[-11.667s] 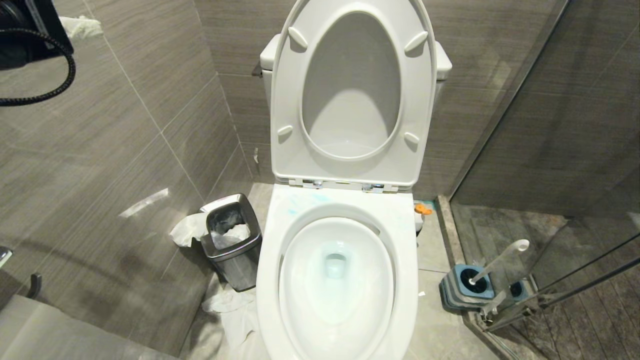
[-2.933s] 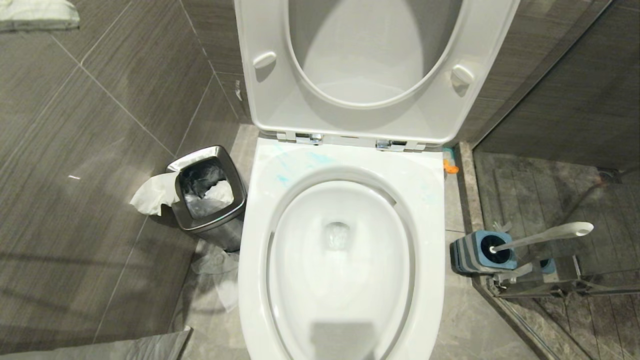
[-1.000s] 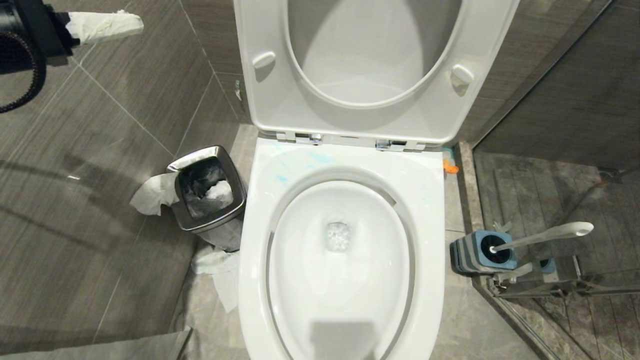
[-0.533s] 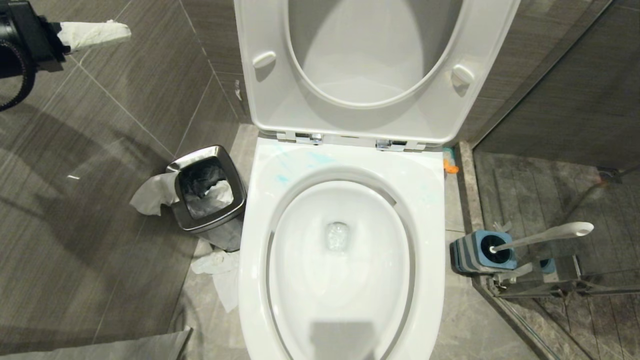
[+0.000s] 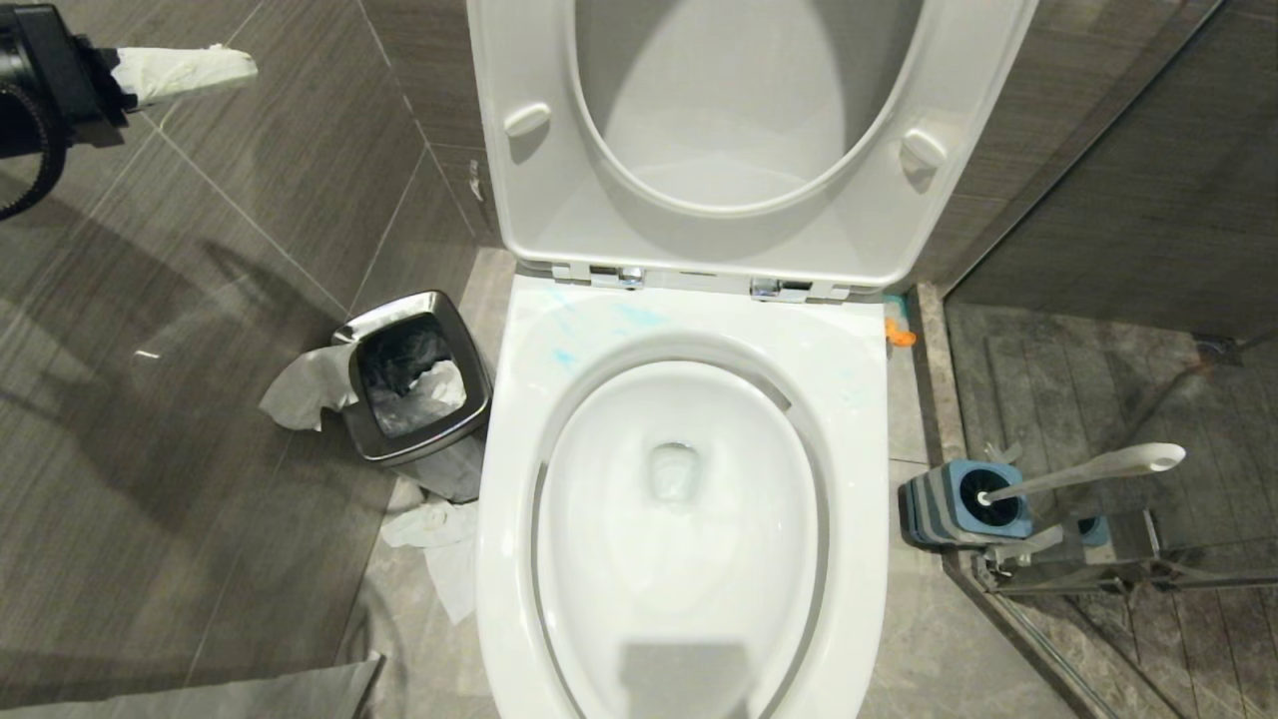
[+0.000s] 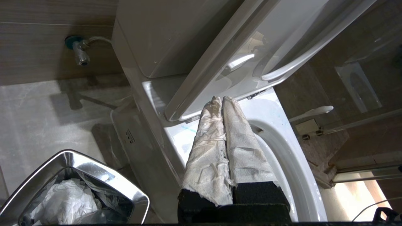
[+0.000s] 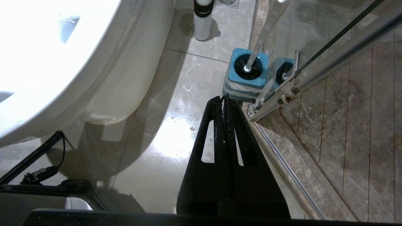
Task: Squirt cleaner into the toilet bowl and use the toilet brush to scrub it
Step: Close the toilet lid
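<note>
The white toilet bowl (image 5: 859,419) fills the middle of the head view, seat and lid raised, with blue smears on its back rim. The toilet brush (image 5: 1088,467) stands in its blue-and-grey holder (image 5: 944,509) on the floor to the right. Only the orange collar of the cleaner (image 5: 897,325) peeks out behind the bowl's right side. Its white body with a dark band (image 7: 203,18) shows in the right wrist view. My left gripper (image 5: 240,62), its fingers wrapped in white paper, hangs shut and empty high at the left, aimed toward the hinge (image 6: 220,99). My right gripper (image 7: 225,98) is shut and empty, low over the floor just short of the holder (image 7: 248,67).
A square steel bin (image 5: 414,384) with crumpled paper stands left of the bowl. More paper (image 5: 439,544) lies on the floor beside it. A glass shower door with a metal frame (image 5: 1098,579) closes off the right, just behind the holder. Tiled wall runs along the left.
My left gripper has drawn back a little toward the left edge of the head view. The bubbling water in the bowl's drain has settled. My right arm has stayed still.
</note>
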Motion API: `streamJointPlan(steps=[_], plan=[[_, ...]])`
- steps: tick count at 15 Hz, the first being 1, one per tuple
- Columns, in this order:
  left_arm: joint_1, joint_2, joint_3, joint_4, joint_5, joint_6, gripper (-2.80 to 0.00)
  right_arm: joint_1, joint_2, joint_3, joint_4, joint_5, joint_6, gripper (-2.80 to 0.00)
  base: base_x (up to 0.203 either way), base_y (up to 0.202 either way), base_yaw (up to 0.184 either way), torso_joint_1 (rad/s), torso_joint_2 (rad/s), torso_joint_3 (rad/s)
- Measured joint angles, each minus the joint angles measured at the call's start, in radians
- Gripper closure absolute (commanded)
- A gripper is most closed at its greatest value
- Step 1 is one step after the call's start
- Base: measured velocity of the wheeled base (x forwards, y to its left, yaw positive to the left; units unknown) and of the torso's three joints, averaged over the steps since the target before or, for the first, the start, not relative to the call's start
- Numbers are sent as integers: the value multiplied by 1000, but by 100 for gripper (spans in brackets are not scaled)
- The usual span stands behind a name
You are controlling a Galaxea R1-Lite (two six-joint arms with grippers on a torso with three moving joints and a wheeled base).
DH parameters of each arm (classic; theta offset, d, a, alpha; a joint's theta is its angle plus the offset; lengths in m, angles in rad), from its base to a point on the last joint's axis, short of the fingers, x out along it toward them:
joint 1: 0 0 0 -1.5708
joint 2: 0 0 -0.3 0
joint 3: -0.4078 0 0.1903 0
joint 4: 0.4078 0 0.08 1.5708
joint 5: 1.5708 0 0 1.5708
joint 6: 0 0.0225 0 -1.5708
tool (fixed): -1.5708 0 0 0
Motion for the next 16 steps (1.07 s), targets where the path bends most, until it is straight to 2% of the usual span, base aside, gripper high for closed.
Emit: streamJointPlan(steps=[6, 9, 12, 16], plan=[[0, 29, -12, -10, -50, -30, 0, 0, 0, 0, 0, 0, 0, 0, 0, 0, 0, 0, 0, 0], [-1, 78, -42, -51, -51, -27, 0, 0, 0, 0, 0, 0, 0, 0, 0, 0, 0, 0, 0, 0], [-26, 170, -70, -213, -54, -45, 0, 0, 0, 0, 0, 0, 1, 0, 0, 0, 0, 0, 0, 0], [-89, 277, -113, -426, -54, -169, 0, 0, 0, 0, 0, -1, 0, 0, 0, 0, 0, 0, 0, 0]])
